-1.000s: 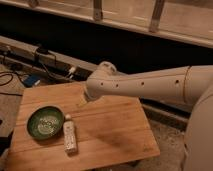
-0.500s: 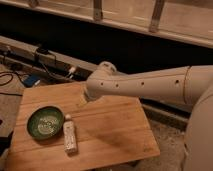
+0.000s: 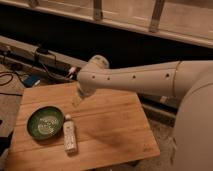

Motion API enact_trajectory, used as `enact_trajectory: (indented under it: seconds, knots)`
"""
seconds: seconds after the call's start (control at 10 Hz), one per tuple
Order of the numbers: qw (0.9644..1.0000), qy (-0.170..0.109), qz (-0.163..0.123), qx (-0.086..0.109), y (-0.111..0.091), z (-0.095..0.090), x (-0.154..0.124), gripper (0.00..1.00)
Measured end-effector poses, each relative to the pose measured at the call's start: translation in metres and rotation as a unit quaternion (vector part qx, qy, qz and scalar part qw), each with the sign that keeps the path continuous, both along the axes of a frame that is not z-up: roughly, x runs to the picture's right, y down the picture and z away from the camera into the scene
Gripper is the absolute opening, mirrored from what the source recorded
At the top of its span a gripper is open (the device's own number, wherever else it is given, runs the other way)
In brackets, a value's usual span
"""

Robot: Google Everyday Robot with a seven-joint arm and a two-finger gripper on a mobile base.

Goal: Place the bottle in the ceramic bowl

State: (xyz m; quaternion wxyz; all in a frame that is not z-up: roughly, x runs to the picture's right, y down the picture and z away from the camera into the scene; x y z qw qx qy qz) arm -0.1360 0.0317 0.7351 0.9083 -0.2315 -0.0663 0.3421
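Observation:
The small whitish bottle lies on its side on the wooden table, cap pointing away, just right of the ceramic bowl. The bowl is dark green with a paler speckled centre and holds nothing. My gripper hangs below the white arm's wrist joint, above the table, up and to the right of the bowl and beyond the bottle's cap. It touches neither thing.
My white arm stretches in from the right across the table's far side. Cables and a blue item lie on the floor at the left. A dark wall with a rail runs behind the table.

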Motion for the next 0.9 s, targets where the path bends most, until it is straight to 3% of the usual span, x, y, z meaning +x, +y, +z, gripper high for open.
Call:
enact_trajectory:
  seconds: [0.3,0.4,0.6,0.9]
  knots:
    - [0.9971,-0.017,-0.075,-0.003,0.01,-0.004,-0.051,0.8]
    - [0.9968,-0.012,-0.078,-0.008,0.017,-0.004,-0.061,0.8]
    - [0.9976,0.008,-0.067,-0.015,0.024,-0.003,-0.058,0.8]
    - [0.9975,0.056,-0.031,-0.03,0.048,-0.011,-0.022,0.8]
